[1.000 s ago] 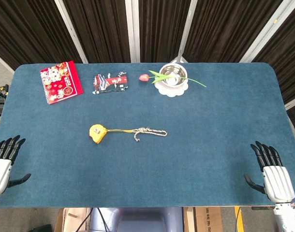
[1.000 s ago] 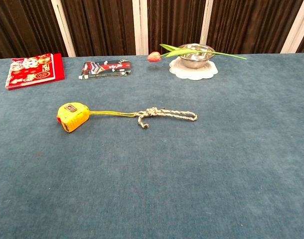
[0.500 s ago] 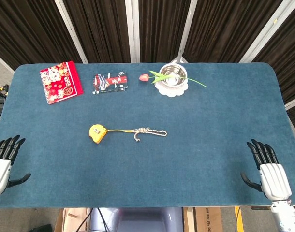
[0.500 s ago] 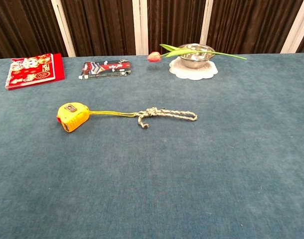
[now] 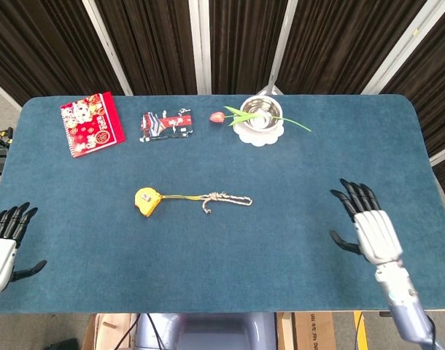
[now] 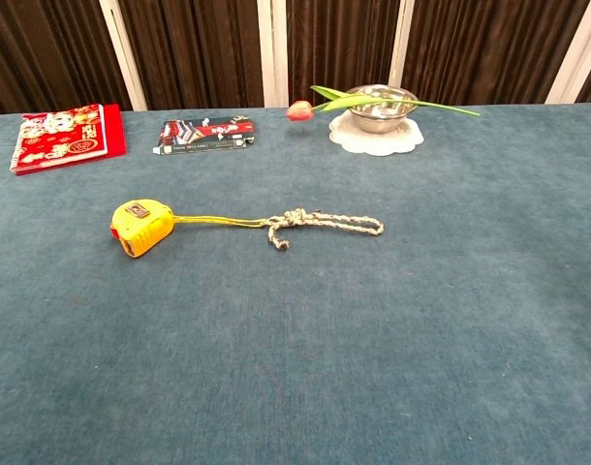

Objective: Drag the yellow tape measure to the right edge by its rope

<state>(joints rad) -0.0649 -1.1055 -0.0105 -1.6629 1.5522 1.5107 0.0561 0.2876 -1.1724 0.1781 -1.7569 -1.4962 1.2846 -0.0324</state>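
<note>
Head view: one tape measure (image 5: 147,201), one rope (image 5: 224,199)

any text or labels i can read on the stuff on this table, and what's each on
Nothing here can be read.
Red booklet: gold and white decoration, any characters too blurred to read.
Dark packet: a pale line of print along its near edge, too small to read.
Yellow tape measure: a small square patch on its top face, no legible text.
Metal bowl, white doily, tulip and rope: no markings visible.

Dark curtains (image 5: 149,44) behind blue table (image 5: 281,240)
</note>
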